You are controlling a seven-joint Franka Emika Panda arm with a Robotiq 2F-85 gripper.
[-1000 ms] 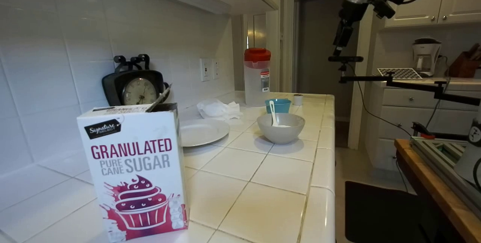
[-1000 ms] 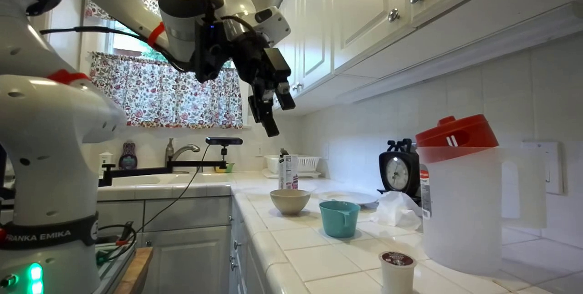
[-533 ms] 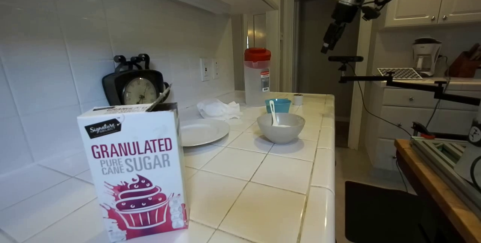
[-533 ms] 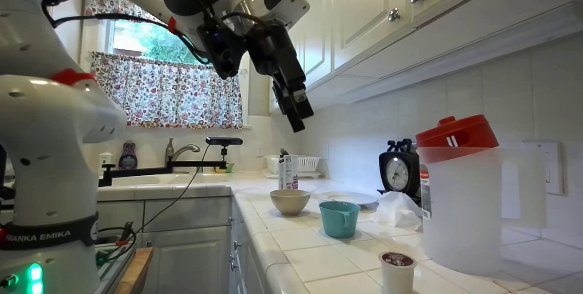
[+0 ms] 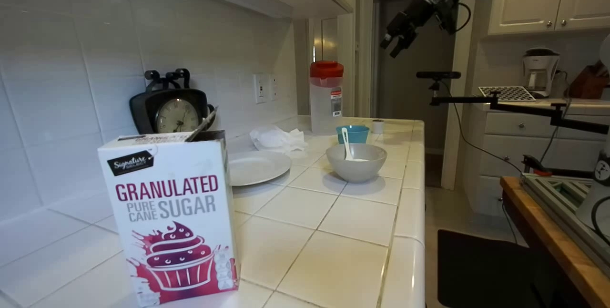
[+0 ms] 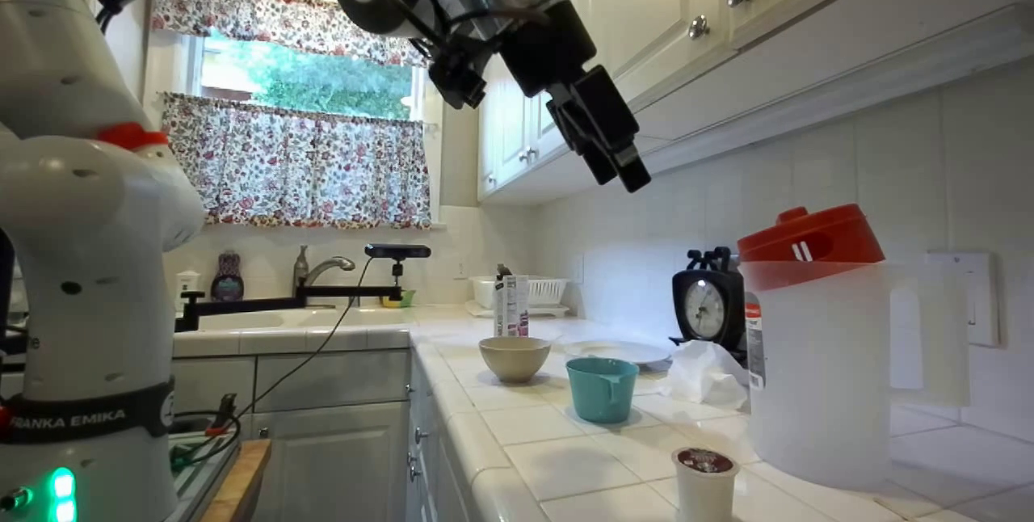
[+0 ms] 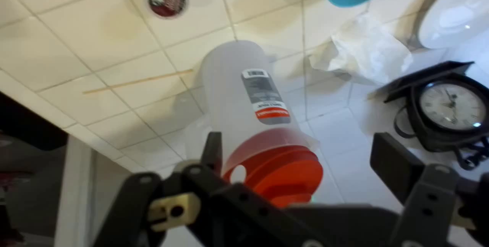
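Note:
My gripper (image 7: 301, 153) is open with its black fingers wide apart and holds nothing. It hangs in the air over the counter, below the wall cabinets, in both exterior views (image 5: 390, 48) (image 6: 620, 174). Nearest in the wrist view is a translucent pitcher (image 7: 237, 86), whose red lid (image 7: 286, 170) shows between the fingers, though apart from them. An exterior view has that lid (image 6: 812, 235) sitting tilted on the pitcher (image 6: 816, 368). A teal cup (image 6: 602, 393) stands on the counter with small brown bits inside, and near it a small white pod (image 6: 704, 490) with a dark red top.
A grey bowl (image 5: 355, 167) holds a white utensil (image 5: 346, 143). Around it are a white plate (image 5: 259, 167), crumpled paper (image 5: 277, 138), a black clock (image 5: 176, 115) and a sugar box (image 5: 167, 217). Wall cabinets (image 6: 646, 45) hang close to the arm. A camera on a bracket (image 5: 438, 75) juts out.
The arm has swung out over the counter towards the pitcher's side, rising a little, and the gripper has tilted further forward. It has stayed open. Things on the counter have not moved.

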